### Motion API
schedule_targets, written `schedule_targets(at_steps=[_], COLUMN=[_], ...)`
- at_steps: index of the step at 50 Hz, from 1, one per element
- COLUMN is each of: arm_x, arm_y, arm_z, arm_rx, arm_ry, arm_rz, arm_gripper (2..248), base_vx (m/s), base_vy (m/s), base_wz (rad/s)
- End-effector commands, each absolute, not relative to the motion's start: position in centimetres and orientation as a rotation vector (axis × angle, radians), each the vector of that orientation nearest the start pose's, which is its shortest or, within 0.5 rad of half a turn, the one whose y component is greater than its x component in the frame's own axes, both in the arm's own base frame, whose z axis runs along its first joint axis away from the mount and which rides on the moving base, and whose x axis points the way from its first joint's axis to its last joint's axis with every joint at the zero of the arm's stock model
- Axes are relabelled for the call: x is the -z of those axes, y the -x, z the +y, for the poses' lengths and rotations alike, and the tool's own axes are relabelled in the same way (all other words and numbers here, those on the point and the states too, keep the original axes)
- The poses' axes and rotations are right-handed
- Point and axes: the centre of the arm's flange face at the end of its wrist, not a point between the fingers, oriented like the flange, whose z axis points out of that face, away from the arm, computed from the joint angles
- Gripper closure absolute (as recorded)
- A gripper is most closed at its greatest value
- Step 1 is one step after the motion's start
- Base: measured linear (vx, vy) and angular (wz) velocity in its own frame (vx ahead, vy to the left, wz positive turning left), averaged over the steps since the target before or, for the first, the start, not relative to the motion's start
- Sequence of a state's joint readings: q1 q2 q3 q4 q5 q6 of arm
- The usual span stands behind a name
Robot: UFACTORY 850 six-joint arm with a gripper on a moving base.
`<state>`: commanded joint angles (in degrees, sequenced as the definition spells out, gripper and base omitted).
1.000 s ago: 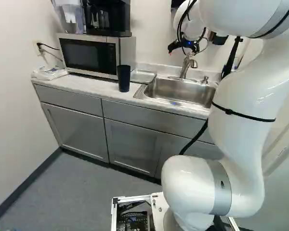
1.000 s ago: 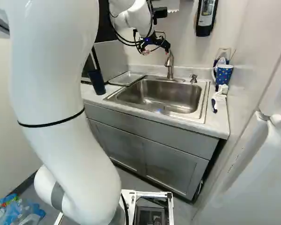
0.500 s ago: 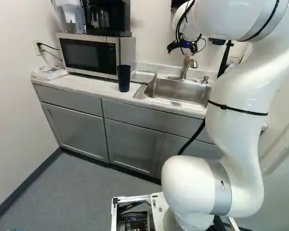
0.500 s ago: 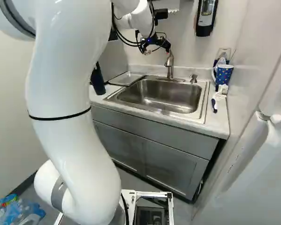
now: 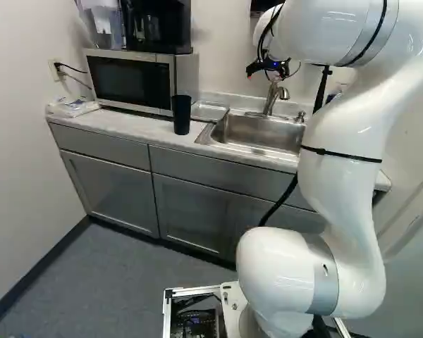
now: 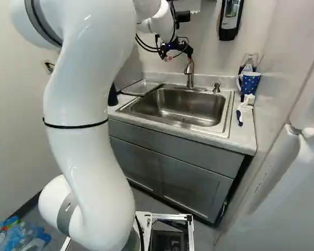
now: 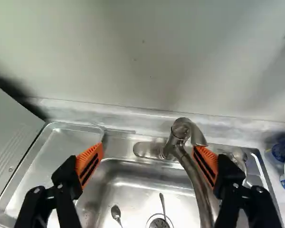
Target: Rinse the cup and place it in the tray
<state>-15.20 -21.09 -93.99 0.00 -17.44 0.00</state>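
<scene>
Your arm (image 5: 345, 141) is leaning farther left in the left base view than half a second ago, and farther right in the right base view, where it is now hiding more of the cup (image 5: 182, 115). Your gripper (image 5: 268, 70) is hovering near the curved, brushed-metal faucet (image 5: 273, 97), its jaws standing wide apart with ridged orange pads (image 7: 89, 164). The smooth, dark, tapering cup is still standing upright on the pale counter (image 5: 137, 127), upper left of the left base view, near the shallow, shiny tray (image 6: 141, 87)
</scene>
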Motion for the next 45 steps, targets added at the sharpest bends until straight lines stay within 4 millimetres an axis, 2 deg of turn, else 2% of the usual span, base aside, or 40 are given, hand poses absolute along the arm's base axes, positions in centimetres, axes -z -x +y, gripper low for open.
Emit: schedule_targets(at_steps=[21,45], arm_x=[-69.54,-70.12], arm_y=[-64.66,-65.0], arm_z=[-17.57,-17.67], arm_rx=[1.529,1.64], arm_ry=[2.861,2.81], arm_rz=[0.382,0.375], arm_gripper=[3,3], base_vx=[0.0,0.0], base_vy=[0.0,0.0], base_wz=[0.0,0.0])
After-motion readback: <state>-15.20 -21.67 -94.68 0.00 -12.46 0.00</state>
